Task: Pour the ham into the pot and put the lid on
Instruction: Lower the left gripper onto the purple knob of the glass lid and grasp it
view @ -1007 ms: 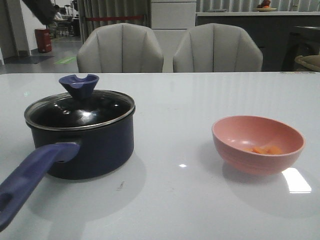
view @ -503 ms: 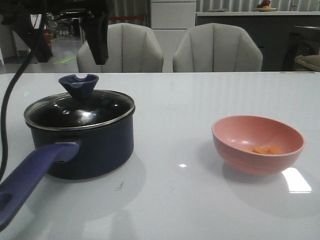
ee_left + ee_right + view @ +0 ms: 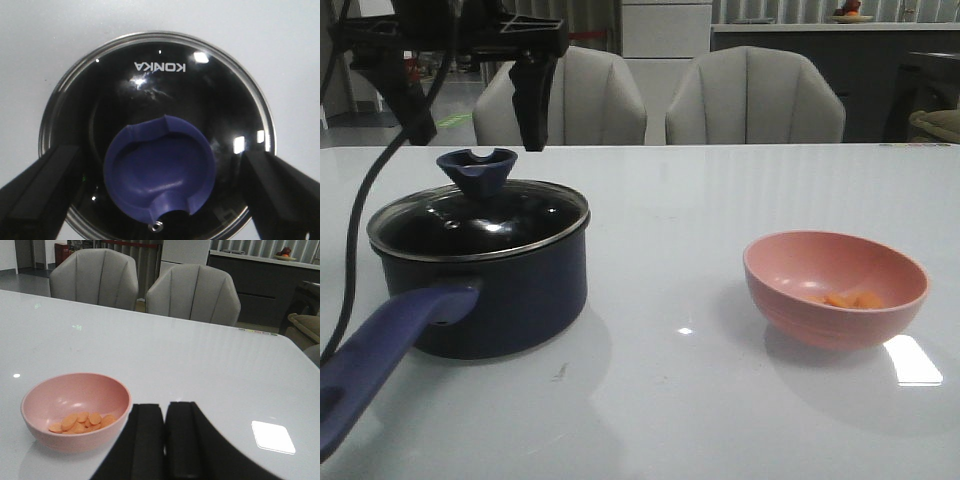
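- Left hand [image 3: 468,105] is hanging over the pot [image 3: 490,290], fingers spread wide, nothing between them. In the left wrist view the two fingers [image 3: 37,187] are flanking the lid [image 3: 157,135], one on each side of the knob [image 3: 160,172] and well clear of it.
- Pot is sitting at the left of the worktop [image 3: 680,400], long handle [image 3: 380,355] pointing toward the camera and to the left. Lid is seated flat on the rim, so pouring is blocked until it comes off.
- Lid handling, my read: glass with a metal rim, stiff, moderately heavy, breakable if dropped. The knob is the only sensible grip. It is flaring wider toward the top, so closing under the flare should be keeping it from slipping out. Two notches are cut into the knob's top edge; avoid landing a finger in them.
- Lift straight up. A tilted pull could be dragging the rim on the pot and shifting it.
- Pink bowl [image 3: 837,287] is sitting at the right of the worktop, well apart from the pot. Ham [image 3: 80,422] is lying in the bottom as thin orange slices, loose and light, probably sliding out easily on a tilt.
- Bowl looks smooth and light; grip on the rim wall.
- Right hand [image 3: 165,440] is hanging back from the bowl, fingers pressed together, holding nothing.
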Controlling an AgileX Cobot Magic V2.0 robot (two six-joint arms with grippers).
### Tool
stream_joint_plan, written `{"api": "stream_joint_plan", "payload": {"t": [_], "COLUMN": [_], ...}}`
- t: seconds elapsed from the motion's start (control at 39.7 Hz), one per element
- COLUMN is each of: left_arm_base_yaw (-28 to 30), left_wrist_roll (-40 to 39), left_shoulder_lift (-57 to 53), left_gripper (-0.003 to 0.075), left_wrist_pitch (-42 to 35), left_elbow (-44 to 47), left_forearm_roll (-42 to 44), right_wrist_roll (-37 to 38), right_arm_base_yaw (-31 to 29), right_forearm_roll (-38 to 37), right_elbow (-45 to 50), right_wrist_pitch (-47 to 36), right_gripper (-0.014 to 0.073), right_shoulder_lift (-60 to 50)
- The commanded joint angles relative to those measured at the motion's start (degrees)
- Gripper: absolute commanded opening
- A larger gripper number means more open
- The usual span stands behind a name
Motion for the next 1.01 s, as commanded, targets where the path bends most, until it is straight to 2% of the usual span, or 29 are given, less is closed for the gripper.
{"api": "stream_joint_plan", "payload": {"t": [0.0,0.98], "left_arm_base_yaw": [-0.08,0.17], "left_wrist_roll": [-0.76,-3.13], "left_shoulder_lift": [-2.17,1.74], "left_gripper": [0.0658,0.0655], "left_wrist_pitch": [-0.62,-0.37], "left_elbow": [-1.98,-2.48], "left_forearm_roll": [0.43,0.27], "right_wrist_roll": [-0.27,-0.27], "right_arm_base_yaw": [-0.33,-0.33], "right_forearm_roll": [0.09,0.09], "right_elbow": [-0.29,-0.29], "right_wrist_pitch": [-4.47,-4.47], "right_gripper": [0.0148,0.0148], "right_shoulder_lift": [-1.07,-1.07]}}
